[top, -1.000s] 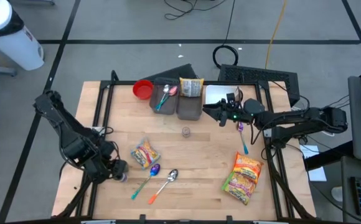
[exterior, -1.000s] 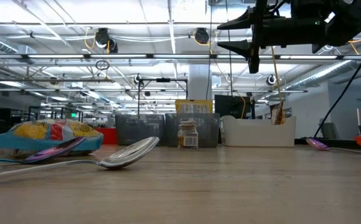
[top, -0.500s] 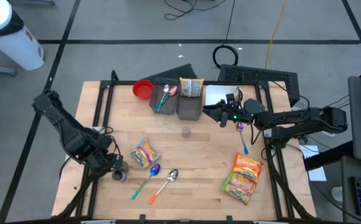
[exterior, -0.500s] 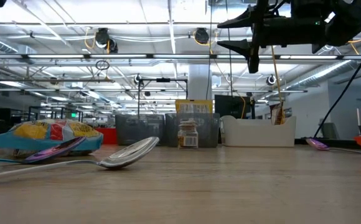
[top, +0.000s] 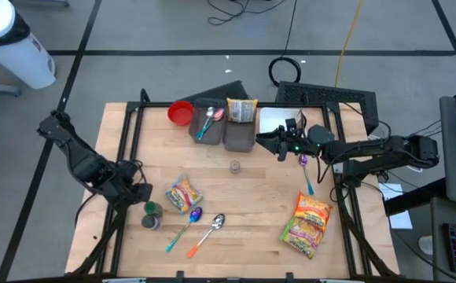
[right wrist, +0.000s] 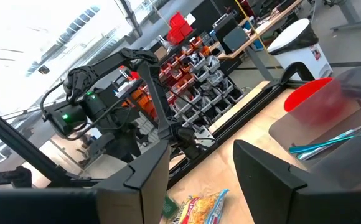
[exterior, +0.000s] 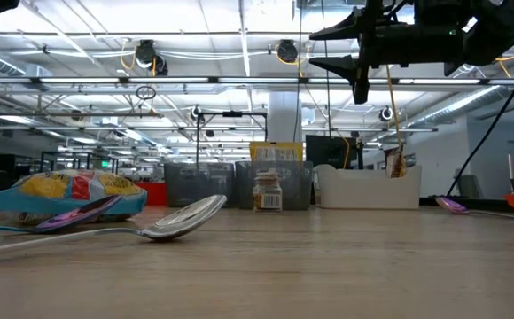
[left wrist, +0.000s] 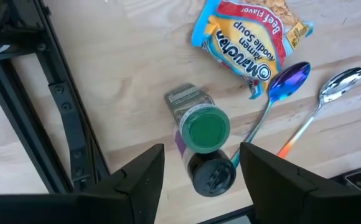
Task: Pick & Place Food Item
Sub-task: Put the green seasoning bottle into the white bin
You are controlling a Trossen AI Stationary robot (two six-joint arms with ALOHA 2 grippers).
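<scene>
wooden desk (top: 251, 196) | left claw (left wrist: 199, 171): fingers spread, empty, above green-lidded spice jar (left wrist: 200, 129) and black-lidded jar (left wrist: 211, 176) near desk's left front | right claw (top: 261, 141): parted, empty, raised beside grey bins (top: 226, 126) | yellow ramen noodle packet (top: 183, 194) flat, just beside purple spoon (top: 190, 218)

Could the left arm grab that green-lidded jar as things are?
Probably yes. The left pincer hangs open right above the green-lidded jar, with nothing between them. A black-lidded jar stands against it, so the fingers might bump that one.
</scene>
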